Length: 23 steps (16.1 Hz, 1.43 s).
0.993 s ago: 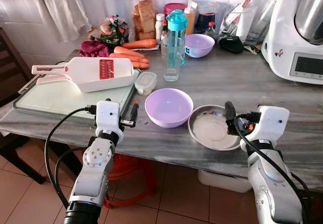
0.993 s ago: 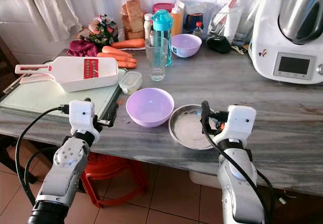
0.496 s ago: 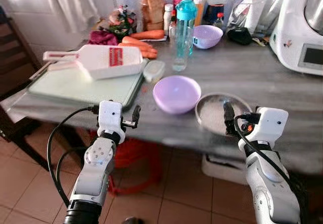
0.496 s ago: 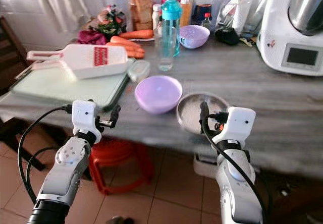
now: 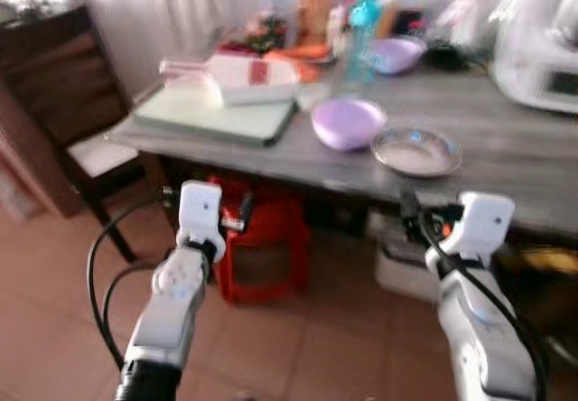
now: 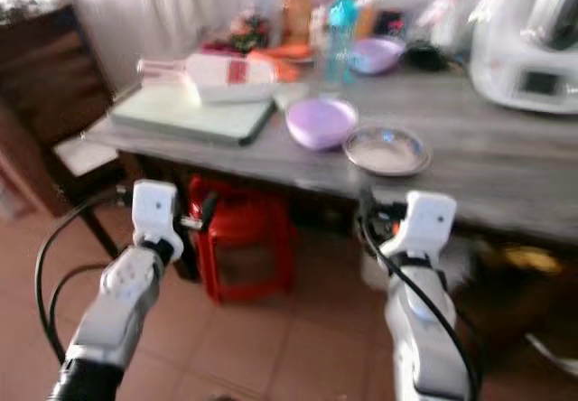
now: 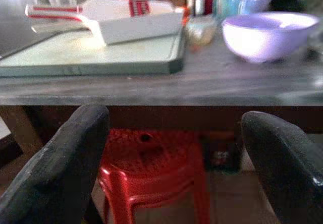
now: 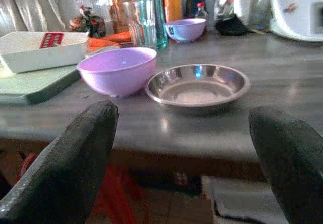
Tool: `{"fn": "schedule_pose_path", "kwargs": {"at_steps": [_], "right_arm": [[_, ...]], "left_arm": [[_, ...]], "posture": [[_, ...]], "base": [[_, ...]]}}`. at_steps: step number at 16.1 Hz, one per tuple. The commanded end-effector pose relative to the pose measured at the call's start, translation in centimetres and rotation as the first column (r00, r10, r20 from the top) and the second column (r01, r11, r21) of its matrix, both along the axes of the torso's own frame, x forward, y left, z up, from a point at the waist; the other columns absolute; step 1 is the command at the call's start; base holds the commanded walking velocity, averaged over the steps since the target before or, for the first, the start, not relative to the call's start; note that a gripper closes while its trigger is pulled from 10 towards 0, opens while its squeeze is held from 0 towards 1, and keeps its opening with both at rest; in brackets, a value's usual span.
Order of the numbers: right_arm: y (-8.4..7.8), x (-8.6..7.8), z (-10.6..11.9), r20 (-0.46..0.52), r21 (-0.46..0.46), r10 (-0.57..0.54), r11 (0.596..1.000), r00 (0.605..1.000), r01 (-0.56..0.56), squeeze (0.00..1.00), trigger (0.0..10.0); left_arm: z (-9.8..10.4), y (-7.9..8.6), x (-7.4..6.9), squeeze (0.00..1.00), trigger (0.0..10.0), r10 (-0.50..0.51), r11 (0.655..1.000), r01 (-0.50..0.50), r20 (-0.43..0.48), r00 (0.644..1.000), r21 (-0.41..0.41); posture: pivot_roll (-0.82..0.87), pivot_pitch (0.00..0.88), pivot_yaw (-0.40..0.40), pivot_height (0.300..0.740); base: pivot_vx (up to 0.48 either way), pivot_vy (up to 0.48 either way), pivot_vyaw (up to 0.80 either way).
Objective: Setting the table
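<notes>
While both arms hang out over the tiled floor (image 5: 298, 347), the grey desk (image 5: 506, 162) stretches across the far half of the scene, blurred in the head views. A dark wooden chair (image 5: 63, 94) stands at its left end, and a red stool (image 5: 262, 256) sits beneath its near edge. At the far right of the desk stands a white kitchen machine (image 6: 528, 44). On the left part lies a pale green cutting board (image 5: 217, 116), with a white slicer (image 7: 126, 17) resting on its far side. A row of jars and bottles, too blurred to tell apart, lines the far edge, with a teal bottle (image 8: 150, 12) and a small purple bowl (image 8: 185, 30) among them; carrots (image 8: 108, 38) lie just behind the slicer. Near the front edge a larger purple bowl (image 8: 117, 70) stands just left of a shallow steel plate (image 8: 198, 86); the two are close, and I cannot tell whether they touch. The left pincer (image 7: 176, 153) is held slightly above the level of the desk edge in front of the stool, fingers (image 7: 65, 168) spread wide and holding nothing. The right pincer (image 8: 186, 158) is a little above the level of the desk's near edge, facing the plate and bowl, its fingers (image 8: 70, 158) likewise spread and holding nothing.
</notes>
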State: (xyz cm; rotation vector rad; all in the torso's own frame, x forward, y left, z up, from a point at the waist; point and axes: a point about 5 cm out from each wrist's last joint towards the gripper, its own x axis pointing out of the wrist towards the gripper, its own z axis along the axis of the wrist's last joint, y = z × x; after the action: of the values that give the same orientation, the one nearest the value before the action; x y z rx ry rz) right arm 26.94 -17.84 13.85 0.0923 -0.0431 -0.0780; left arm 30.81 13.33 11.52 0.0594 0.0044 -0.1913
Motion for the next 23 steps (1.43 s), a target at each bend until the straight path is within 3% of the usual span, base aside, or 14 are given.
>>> {"fn": "schedule_pose_path", "kwargs": {"at_steps": [1, 6, 11, 23], "right_arm": [[-0.19, 0.31, 0.42, 0.008, -0.005, -0.014, 1.000, 1.000, 0.014, 0.00, 10.0], [-0.41, 0.26, 0.56, 0.020, -0.004, -0.034, 0.999, 0.999, 0.034, 0.00, 10.0], [-0.41, 0.32, 0.38, 0.007, -0.005, -0.033, 0.999, 0.999, 0.033, 0.00, 10.0], [-0.63, 0.42, 0.37, -0.002, -0.002, -0.031, 1.000, 1.000, 0.031, 0.00, 10.0]], "left_arm": [[0.08, -0.03, -0.08, 0.00, 10.0, -0.017, 1.000, 0.017, 0.007, 1.000, 0.001], [0.52, -0.17, -0.40, 0.00, 10.0, -0.079, 0.997, 0.080, 0.056, 0.995, -0.015], [0.39, -0.50, -0.52, 0.00, 10.0, -0.120, 0.992, 0.121, 0.041, 0.992, -0.029], [0.32, -0.83, -0.41, 0.00, 10.0, -0.141, 0.989, 0.142, 0.030, 0.990, -0.040]], "posture": [[-0.03, 0.015, 0.049, 0.740], [-0.03, 0.017, 0.049, 0.740], [-0.03, 0.018, 0.049, 0.740], [-0.03, 0.014, 0.045, 0.740]], "base": [[-0.364, 0.000, 0.00], [-0.065, 0.000, 0.00], [0.000, 0.000, 0.00], [0.000, -0.418, -0.09]]}}
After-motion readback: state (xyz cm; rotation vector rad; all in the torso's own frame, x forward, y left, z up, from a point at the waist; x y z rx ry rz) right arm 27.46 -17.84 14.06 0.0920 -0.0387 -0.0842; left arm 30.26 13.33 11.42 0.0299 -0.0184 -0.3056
